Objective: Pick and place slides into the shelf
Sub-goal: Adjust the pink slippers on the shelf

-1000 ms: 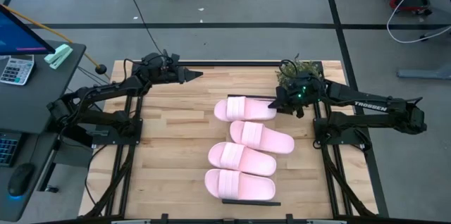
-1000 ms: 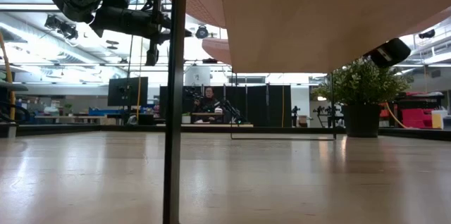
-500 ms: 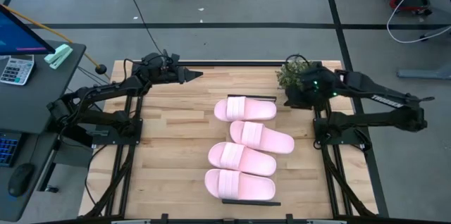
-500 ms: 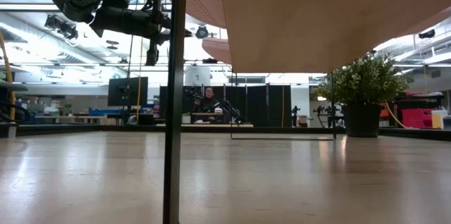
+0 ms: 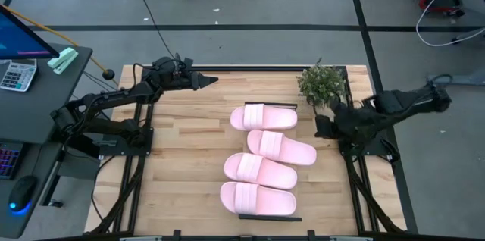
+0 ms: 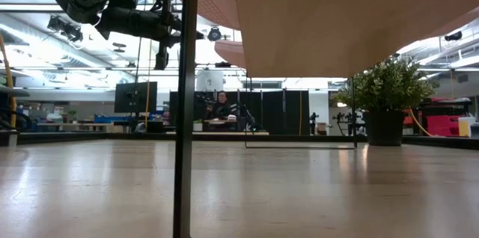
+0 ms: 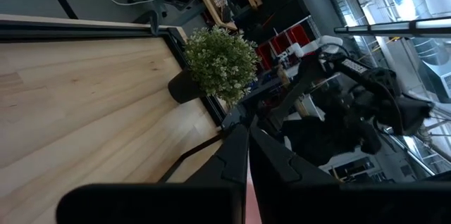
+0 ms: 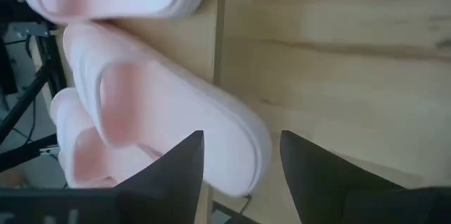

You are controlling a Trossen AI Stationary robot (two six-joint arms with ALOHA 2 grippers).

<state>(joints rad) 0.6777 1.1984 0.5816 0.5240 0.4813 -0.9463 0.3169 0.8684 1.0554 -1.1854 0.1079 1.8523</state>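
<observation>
High view shows the four pink slides [image 5: 262,159] lying in a staggered row down the middle of the desk [image 5: 189,165], all resting on the long narrow shelf [image 5: 270,217], whose thin black frame peeks out past the farthest slide and past the nearest one. The slides sit side by side with straps up, toes pointing roughly the same way, the second one from the far end [image 5: 281,147] skewed a little so that it overhangs the shelf on the right arm's side. Judging from this, the placing looks complete or nearly so. The right tool [image 5: 321,126] hangs at the desk's right edge, just beside that skewed slide and near the potted plant [image 5: 321,83]; in the right wrist view its dark fingers [image 8: 176,171] stand wide apart with nothing between them, looking onto the pale slides and the shelf panel's edge. This fits an arm moving in empty toward the skewed slide. The left tool [image 5: 201,80] waits at the desk's far left corner, well apart from the slides, its fingers [image 7: 238,155] pressed together and empty in the left wrist view.
</observation>
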